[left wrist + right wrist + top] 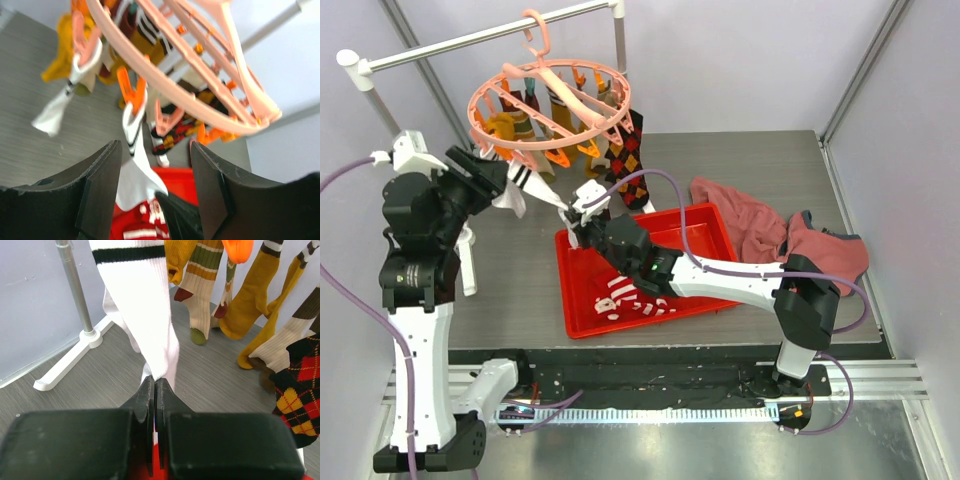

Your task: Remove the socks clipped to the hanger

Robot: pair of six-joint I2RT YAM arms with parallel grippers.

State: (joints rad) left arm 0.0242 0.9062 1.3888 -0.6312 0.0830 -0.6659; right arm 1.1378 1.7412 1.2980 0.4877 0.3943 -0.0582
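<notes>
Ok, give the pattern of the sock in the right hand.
White sock with a dark band; right wrist view.

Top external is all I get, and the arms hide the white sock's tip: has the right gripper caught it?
Observer: Yes. The right wrist view shows the right gripper shut on the white sock at its lower end.
Operator: Is it off its peg?
Observer: No. In the left wrist view, an orange peg holds its top.
Operator: And the other arm?
Observer: The left gripper is open, with the peg beyond its fingertips and not between them.
</notes>
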